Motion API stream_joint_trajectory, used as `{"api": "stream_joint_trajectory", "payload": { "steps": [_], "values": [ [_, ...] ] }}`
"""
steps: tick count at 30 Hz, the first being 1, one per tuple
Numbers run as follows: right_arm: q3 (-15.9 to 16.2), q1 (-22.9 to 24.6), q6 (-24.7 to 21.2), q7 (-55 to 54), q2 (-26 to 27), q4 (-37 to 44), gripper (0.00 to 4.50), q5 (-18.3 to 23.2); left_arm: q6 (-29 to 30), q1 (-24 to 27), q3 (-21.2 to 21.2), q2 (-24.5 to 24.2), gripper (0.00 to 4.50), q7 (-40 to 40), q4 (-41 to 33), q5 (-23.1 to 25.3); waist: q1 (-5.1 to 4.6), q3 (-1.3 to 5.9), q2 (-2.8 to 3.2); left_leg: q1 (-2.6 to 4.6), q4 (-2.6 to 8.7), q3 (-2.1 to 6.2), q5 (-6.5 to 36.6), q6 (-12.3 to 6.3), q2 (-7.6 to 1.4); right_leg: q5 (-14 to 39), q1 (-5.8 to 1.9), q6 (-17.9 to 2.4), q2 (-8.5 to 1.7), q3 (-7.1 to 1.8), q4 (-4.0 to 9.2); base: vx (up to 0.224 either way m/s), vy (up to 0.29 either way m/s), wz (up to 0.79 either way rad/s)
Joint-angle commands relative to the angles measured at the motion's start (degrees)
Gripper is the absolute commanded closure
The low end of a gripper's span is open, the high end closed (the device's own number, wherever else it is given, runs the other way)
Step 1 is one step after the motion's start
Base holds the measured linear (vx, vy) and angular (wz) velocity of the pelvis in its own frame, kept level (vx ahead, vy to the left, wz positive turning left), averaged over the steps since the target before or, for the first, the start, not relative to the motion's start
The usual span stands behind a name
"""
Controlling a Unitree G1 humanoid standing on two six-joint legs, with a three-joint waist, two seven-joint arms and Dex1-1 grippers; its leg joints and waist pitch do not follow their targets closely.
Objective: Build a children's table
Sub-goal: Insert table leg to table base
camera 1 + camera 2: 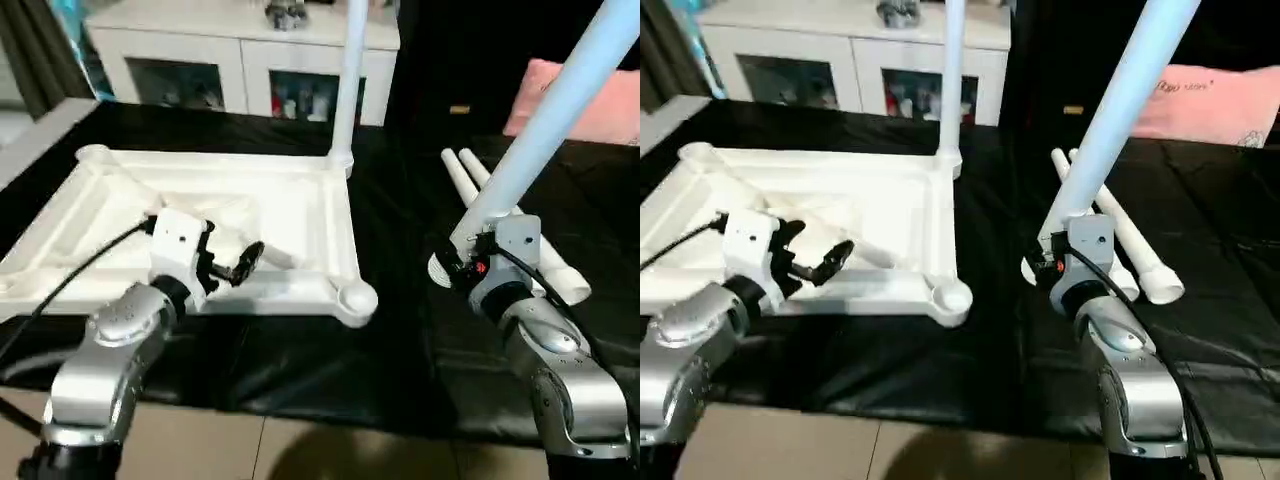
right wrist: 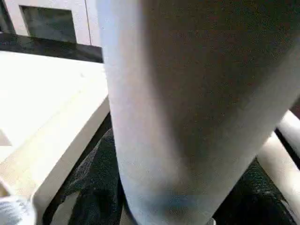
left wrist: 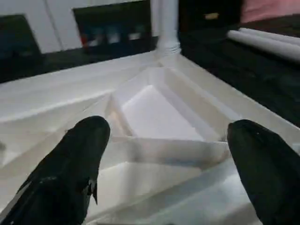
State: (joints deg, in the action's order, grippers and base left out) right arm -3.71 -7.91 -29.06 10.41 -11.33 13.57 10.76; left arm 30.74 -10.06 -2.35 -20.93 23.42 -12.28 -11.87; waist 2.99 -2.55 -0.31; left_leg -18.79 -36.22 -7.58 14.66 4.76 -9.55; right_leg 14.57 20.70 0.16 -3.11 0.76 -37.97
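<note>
Left jaws (image 1: 238, 262) wide over upturned tabletop (image 1: 310, 215), right jaws (image 1: 462, 262) clamped round tilted leg (image 1: 545, 125)

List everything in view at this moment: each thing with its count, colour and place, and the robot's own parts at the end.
tabletop: one, white, lying underside up on the black cloth, left of centre.
standing leg: one, white, upright in the tabletop's far right corner socket.
held leg: one, white, tilted, clamped near its lower end by the right gripper.
loose legs: two, white, lying side by side on the cloth behind the right gripper.
black cloth: one, covering the work surface.
cabinet: one, white with glass doors, at the back.
pink cushion: one, back right.
left gripper: one, black fingers, open over the tabletop's near edge.
right gripper: one, gripping the held leg.
forearms: two, silver, lower corners.
</note>
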Motion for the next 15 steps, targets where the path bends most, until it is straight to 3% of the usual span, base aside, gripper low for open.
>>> {"api": "stream_joint_trajectory", "payload": {
  "steps": [1, 4, 8, 11, 12, 14, 15],
  "values": [
    [-0.04, -0.55, 1.02, -0.17, 0.16, 0.70, 2.56, -0.42, -0.26, -1.68, 1.69, -1.73, 0.00, 4.07, 1.44, -1.00, 0.03, 1.95, 0.35, 0.03, 5.43, 0.21, 10.54, 1.74, -1.90, 16.31, -1.51, -7.16, -3.57, -2.47, 6.29, -0.118, -0.019, -0.02],
    [-0.16, -0.84, 1.22, -0.12, 0.06, 0.39, 2.56, -0.46, -0.28, -3.40, 3.26, -4.30, 0.00, 9.59, 3.11, -2.12, 0.10, 2.11, 0.56, -0.20, 5.56, 0.14, 10.61, 1.83, -1.75, 15.42, -1.02, -6.94, -3.35, -2.49, 6.28, -0.080, -0.015, 0.01],
    [-0.19, -0.97, 1.50, -0.19, -0.02, 0.19, 2.56, -0.48, -0.68, -5.54, 5.54, -6.95, 0.00, 14.38, 5.47, -1.82, 0.05, 2.14, 0.52, -0.60, 5.71, 0.14, 10.50, 1.89, -1.73, 15.76, -0.99, -6.94, -3.35, -2.45, 6.29, -0.014, -0.003, 0.01],
    [-0.12, -1.02, 1.62, -0.24, 0.00, 0.08, 2.56, -0.51, -1.06, -7.34, 7.98, -9.30, 0.00, 19.34, 7.41, -1.34, 0.14, 2.47, 0.52, -0.97, 5.63, 0.07, 7.26, 1.77, -1.71, 11.25, -1.16, -7.53, -3.35, -2.44, 5.88, 0.000, 0.000, 0.00],
    [-0.05, -1.11, 1.80, -0.12, -0.02, -0.15, 2.56, -0.60, -0.01, -8.90, 10.65, -11.82, 0.00, 25.34, 8.39, -1.95, 0.19, 2.63, 0.37, -1.18, 5.51, -0.03, 4.72, 1.60, -1.68, 6.78, -1.35, -8.23, -3.31, -2.35, 5.56, 0.000, 0.000, 0.00],
    [0.04, -1.20, 1.92, -0.06, -0.01, -0.33, 2.56, -0.67, 0.62, -10.07, 12.56, -13.49, 0.00, 29.18, 9.10, -2.22, 0.37, 2.74, 0.47, -1.09, 5.45, -0.09, 3.85, 1.42, -1.61, 5.94, -1.24, -8.18, -3.28, -2.37, 5.46, 0.000, 0.000, 0.00],
    [0.16, -1.27, 2.01, 0.01, -0.01, -0.47, 2.56, -0.73, 0.63, -11.14, 14.26, -14.75, 0.00, 32.21, 9.75, -2.06, 0.40, 3.32, 0.58, -1.30, 5.06, -0.15, -0.85, 1.13, -1.56, -1.34, -1.46, -8.93, -3.10, -2.27, 4.59, 0.000, 0.000, 0.00]
  ]
}}
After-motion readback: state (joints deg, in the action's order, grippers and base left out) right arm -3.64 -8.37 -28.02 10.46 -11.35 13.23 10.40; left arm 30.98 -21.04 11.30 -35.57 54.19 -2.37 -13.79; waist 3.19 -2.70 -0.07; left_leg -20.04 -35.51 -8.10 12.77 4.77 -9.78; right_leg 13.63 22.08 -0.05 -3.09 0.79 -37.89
